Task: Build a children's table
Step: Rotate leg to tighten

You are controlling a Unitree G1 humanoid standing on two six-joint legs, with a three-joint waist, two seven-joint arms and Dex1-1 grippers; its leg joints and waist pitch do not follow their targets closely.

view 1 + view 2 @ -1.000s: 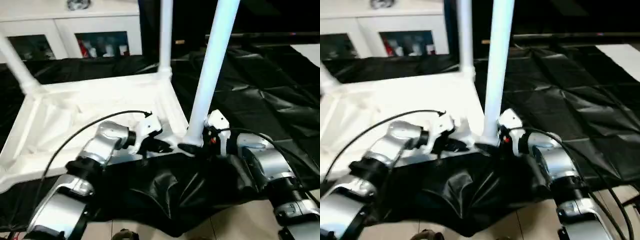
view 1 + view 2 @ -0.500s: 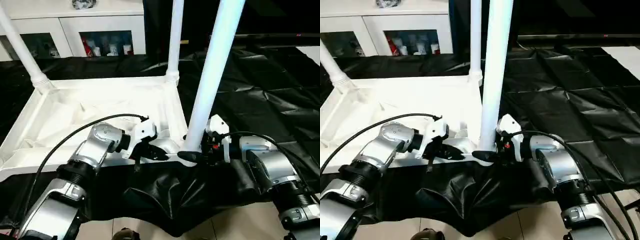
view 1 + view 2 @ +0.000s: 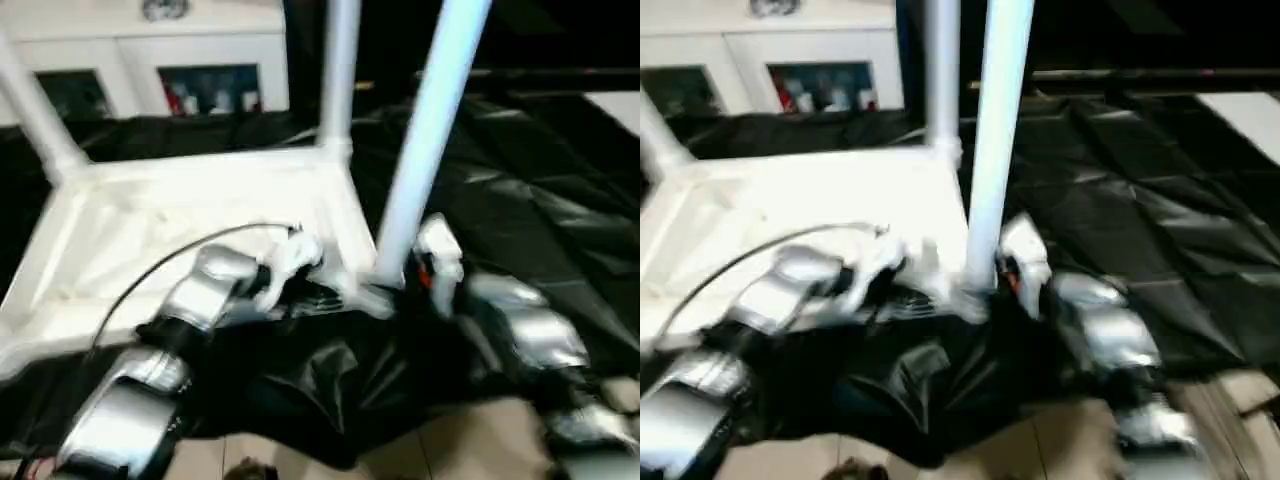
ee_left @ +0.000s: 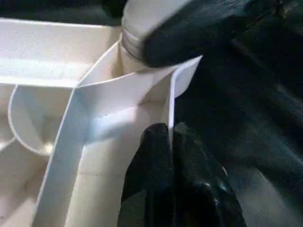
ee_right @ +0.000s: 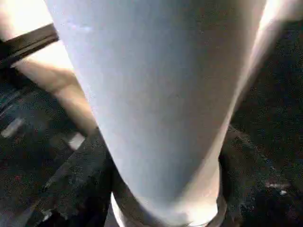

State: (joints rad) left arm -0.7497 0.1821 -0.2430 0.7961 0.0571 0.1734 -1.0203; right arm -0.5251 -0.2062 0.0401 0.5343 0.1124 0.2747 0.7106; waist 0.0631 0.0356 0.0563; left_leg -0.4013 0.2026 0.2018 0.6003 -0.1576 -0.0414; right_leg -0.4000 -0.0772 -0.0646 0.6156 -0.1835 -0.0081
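Tabletop (image 3: 180, 215): lies underside up on the black sheet (image 3: 520, 190), its near rim in front of both my pincers.
Near-right leg (image 3: 425, 140): stands in the corner socket just by my right pincer (image 3: 400, 285), leaning a little; a second ago it stood much the same.
Other legs: far-right leg (image 3: 338, 75) and far-left leg (image 3: 35, 115) already stand in their sockets.
Right pincer: its fingers have drawn in around the leg's base over the last second; through the blur I judge them closed on it.
Left pincer (image 4: 171, 156): fingers pressed together on the thin rim wall beside that corner, steadying the top.
Meaning: with this leg seated, one corner likely remains.
Beyond: white cabinet (image 3: 150, 50).
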